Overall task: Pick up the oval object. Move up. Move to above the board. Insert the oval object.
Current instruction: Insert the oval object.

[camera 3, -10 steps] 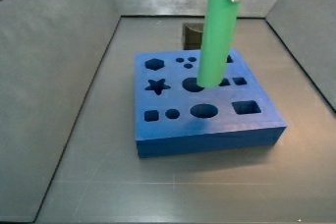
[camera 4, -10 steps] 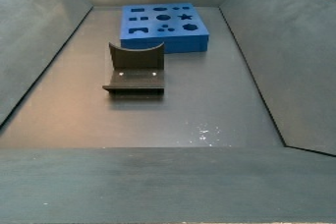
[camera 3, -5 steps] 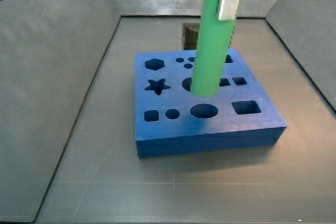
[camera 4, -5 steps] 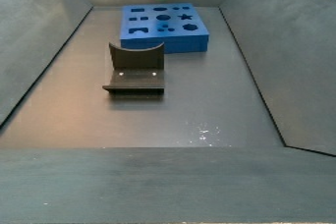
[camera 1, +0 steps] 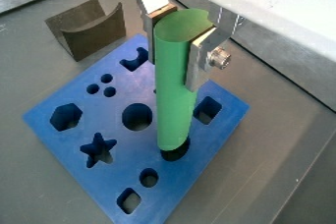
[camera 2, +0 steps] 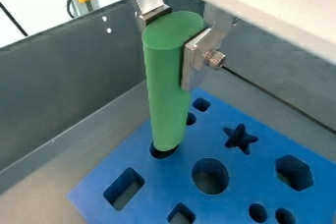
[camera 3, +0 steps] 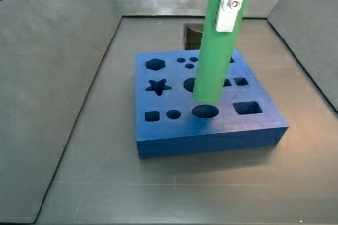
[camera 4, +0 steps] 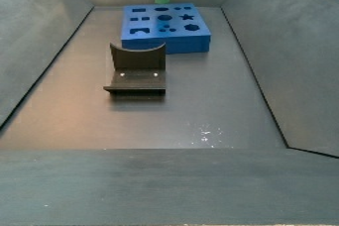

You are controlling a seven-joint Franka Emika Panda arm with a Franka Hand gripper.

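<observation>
Here the oval object (camera 1: pixel 175 81) stands upright, clamped between the gripper (camera 1: pixel 179 33) fingers (camera 1: pixel 203 53).

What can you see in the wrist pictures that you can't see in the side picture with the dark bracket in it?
The wrist views, unlike that side view, show the gripper with its silver fingers clamped on the oval object, whose lower tip sits at a hole in the board. That side view shows the fixture whole, on the floor beside the board, and the bin's walls. Both show the green peg upright over the blue board.
</observation>
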